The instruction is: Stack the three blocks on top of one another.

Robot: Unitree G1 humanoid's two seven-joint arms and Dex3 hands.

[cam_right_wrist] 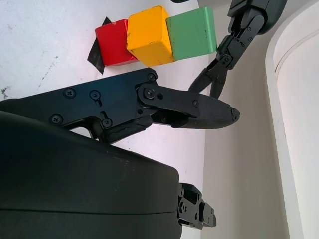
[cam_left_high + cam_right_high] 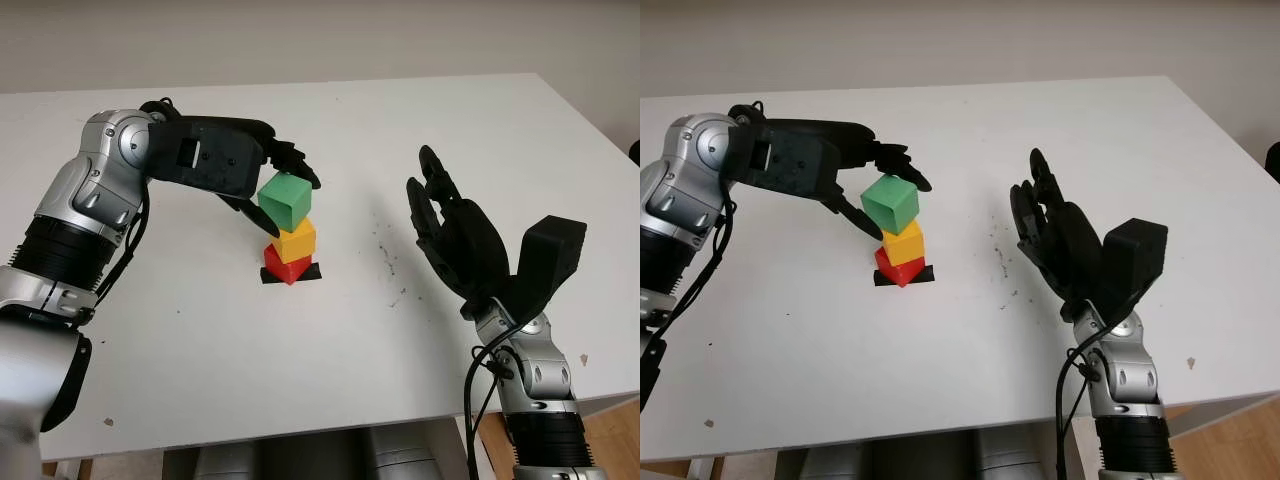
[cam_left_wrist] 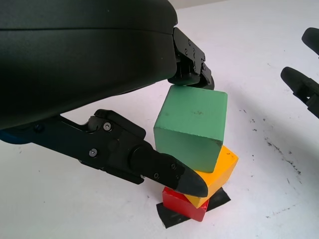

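Fingers (image 3: pixel 169 174) of my left hand (image 2: pixel 215 155) are letting go of the green block (image 2: pixel 285 200), sitting crooked atop yellow (image 2: pixel 294 240) and red (image 2: pixel 285 266) mid-counter (image 2: pixel 200 340). If they drag on release, the stack may topple; my right hand (image 2: pixel 455 235) hovers open nearby.

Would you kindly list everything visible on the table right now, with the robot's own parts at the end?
Green block: one, green, top of the stack, tilted.
Yellow block: one, yellow, middle of the stack.
Red block: one, red, bottom of the stack, on the tape.
Tape: one patch, black, under the stack.
Table: one, white, scuffed to the right of the stack.
Left robot hand: black, fingers around the green block.
Right robot hand: black, open, raised to the right of the stack.
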